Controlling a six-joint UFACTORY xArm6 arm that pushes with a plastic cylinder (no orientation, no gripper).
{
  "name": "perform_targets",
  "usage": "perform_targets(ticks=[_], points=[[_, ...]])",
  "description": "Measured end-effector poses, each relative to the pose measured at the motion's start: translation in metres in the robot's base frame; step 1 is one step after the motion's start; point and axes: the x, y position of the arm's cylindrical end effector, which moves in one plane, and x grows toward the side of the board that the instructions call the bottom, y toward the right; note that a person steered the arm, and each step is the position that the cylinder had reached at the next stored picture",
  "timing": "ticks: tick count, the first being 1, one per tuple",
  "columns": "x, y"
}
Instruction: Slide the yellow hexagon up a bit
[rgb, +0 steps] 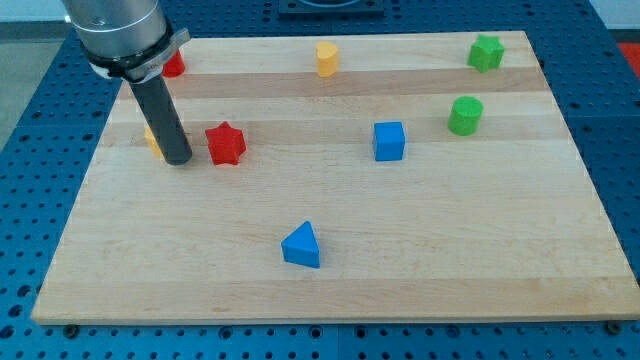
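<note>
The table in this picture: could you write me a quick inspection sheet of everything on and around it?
Surface: wooden board, flat.
Job's things: yellow block at the view's left, mostly hidden behind the rod; shape unclear. My tip is at its near side.
Clutter: red star, another red block, yellow block at top, blue cube, blue triangle, two green blocks.
Gripper: none fitted.
Cables: nothing seen.
Surroundings: blue perforated base.

The board (420, 250) is showing pale, smooth wood with a faint grain and a matt finish. The blue triangle (302, 245) and green cylinder (465, 115) are looking like smooth plastic.
</note>
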Motion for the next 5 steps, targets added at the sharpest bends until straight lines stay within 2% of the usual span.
perform_targets(ticks=[5], points=[[0.003,-0.014]])
